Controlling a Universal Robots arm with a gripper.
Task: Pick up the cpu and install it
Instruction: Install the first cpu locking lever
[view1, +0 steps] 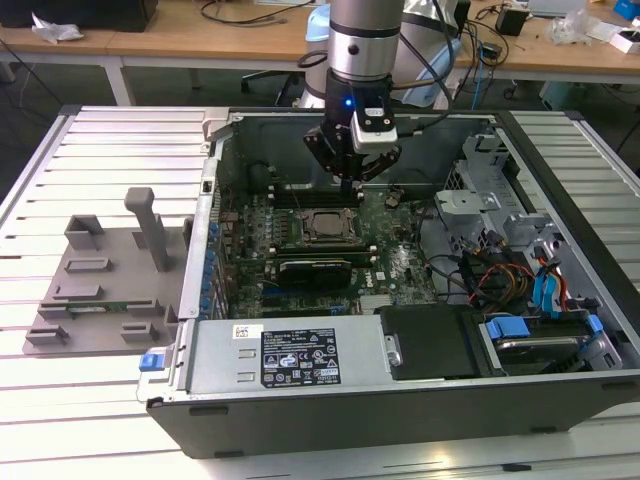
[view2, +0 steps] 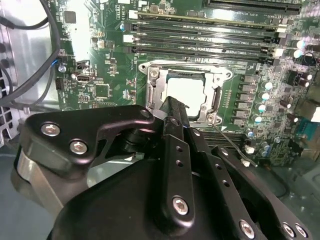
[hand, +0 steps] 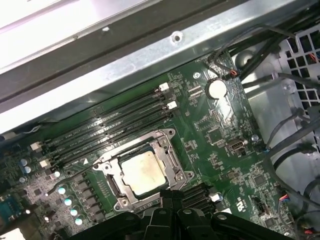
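CPU (hand: 142, 172) is sitting in the motherboard socket frame (hand: 176, 161), lid up. Gripper (view1: 352, 178) is hovering just above it inside the case; it's fully shut and isn't gripping anything. Any sideways nudge while pressing could be bending socket pins.

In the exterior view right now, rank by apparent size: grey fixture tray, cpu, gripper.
1. grey fixture tray
2. gripper, which sits higher and likely nearer the camera, so its lead is unsure
3. cpu, seated in the socket
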